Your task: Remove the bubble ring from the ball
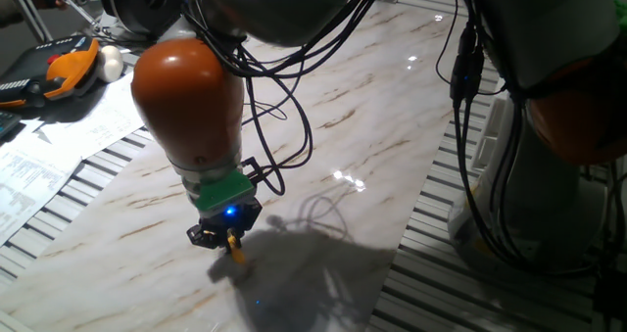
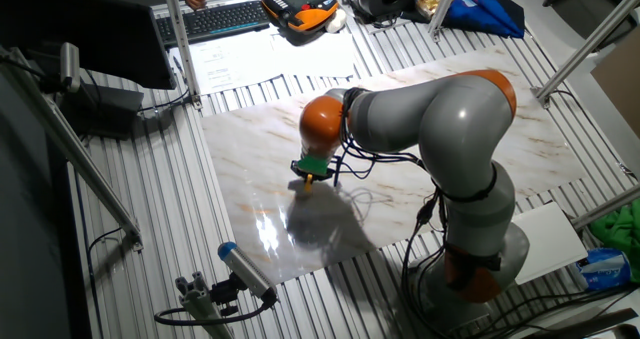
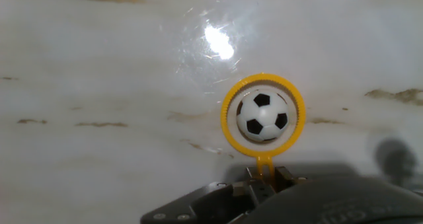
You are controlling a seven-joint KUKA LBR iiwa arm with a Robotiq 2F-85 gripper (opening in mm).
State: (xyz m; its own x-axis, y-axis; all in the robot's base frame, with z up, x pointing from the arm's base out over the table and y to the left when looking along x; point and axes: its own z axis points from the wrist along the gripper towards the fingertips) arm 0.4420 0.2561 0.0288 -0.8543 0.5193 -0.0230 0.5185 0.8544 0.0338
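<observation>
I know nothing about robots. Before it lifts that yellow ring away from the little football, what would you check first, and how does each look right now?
1. Bubble ring encircles the ball: ok.
2. Fingers closed on the ring's stubby handle: ok, by the hand view.
3. Grip firm enough to lift: cannot tell.
4. Ball free inside ring, gap visible all round: ok.
5. Marble tabletop bare near ring: ok.
6. Gripper low at the tabletop: ok.

ball hidden in both fixed views; tool fingertips visible at the ring's handle.
</observation>
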